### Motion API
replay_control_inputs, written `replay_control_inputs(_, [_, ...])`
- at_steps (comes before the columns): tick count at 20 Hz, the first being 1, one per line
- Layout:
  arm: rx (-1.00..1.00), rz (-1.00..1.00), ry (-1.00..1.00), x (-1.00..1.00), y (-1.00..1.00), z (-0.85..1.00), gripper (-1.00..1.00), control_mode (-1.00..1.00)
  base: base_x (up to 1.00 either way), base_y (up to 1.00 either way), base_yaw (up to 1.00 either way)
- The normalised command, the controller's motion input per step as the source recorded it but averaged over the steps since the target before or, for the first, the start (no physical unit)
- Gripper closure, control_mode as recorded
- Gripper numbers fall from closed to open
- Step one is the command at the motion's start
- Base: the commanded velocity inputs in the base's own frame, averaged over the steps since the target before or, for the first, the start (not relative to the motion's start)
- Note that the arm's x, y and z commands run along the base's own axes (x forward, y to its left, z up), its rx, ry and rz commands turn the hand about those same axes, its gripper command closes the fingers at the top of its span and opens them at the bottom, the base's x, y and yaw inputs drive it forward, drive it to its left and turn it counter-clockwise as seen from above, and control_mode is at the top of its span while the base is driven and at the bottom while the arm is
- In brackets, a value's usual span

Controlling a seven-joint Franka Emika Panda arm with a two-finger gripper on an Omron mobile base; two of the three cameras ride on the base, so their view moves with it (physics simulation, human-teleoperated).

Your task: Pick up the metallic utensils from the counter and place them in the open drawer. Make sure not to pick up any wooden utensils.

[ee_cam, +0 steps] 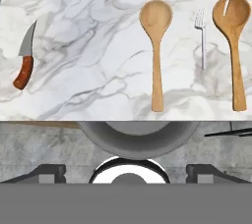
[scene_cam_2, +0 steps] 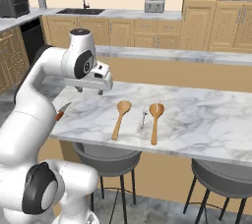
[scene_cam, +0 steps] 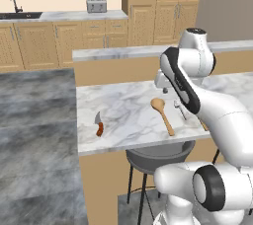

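The white marble tabletop (ee_cam: 98, 46) with grey veins carries four utensils in a loose row, and none of them, nor the slab, shows any brand, label or writing that can be read. In the hand view its near edge runs straight across below the utensils, with a round grey stool seat (ee_cam: 138, 137) tucked just under that edge and grey floor beyond. Two wooden spoons lie handle toward the near edge: a plain round-bowled wooden spoon (ee_cam: 156, 46) near the middle, and a slotted wooden spoon (ee_cam: 234, 41) at the far right, its bowl cut by a narrow slit. Between them, apart from both but closer to the slotted one, lies the slim silver fork (ee_cam: 202, 39), tines away from the near edge. The small knife (ee_cam: 25, 61), grey blade and red-brown handle, lies well apart at the left, close to the slab's left edge, with a wide stretch of bare marble between it and the plain spoon. In the right base view the knife is partly hidden behind the arm. The end effector (ee_cam: 126, 171) hangs above the near edge, over the stool, touching nothing; its two dark finger tips (ee_cam: 49, 173) stand wide apart at either side and hold nothing. No utensil overlaps another, and all sit fully on the slab.
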Motion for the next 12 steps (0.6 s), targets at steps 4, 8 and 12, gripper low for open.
replay_control_inputs(4, [0.00, -0.01, 0.14, 0.46, -0.74, -0.50, -1.00, -1.00, 0.00, 0.00, 0.00])
replay_control_inputs(8, [-0.01, 0.00, 0.01, 0.32, -0.73, -0.51, -1.00, -1.00, 0.00, 0.00, 0.00])
replay_control_inputs(12, [-0.10, -0.09, 0.00, 0.00, -0.41, -0.37, -1.00, -1.00, 0.00, 0.00, 0.00])
